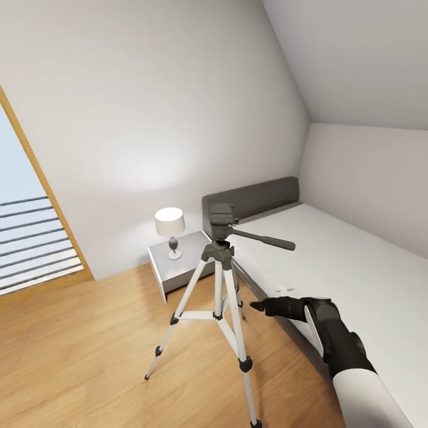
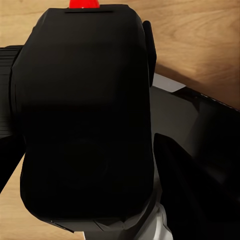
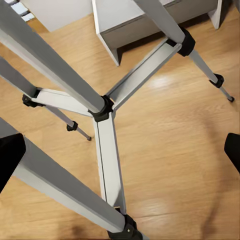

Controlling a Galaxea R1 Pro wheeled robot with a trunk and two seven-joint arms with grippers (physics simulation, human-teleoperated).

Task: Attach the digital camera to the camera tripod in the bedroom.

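Already, the digital camera (image 2: 85,125) is gripped by the left gripper (image 2: 85,220).
The camera tripod (image 1: 221,279) head is bare (attachment remains); the right gripper (image 1: 261,307) is spread wide.

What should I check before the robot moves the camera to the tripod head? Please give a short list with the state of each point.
1. Digital camera held in the left gripper: ok, it sits close before the left wrist camera.
2. Camera tripod standing upright: ok.
3. Tripod head free on top: ok.
4. Right gripper open: ok.
5. Right gripper apart from the legs: cannot tell.
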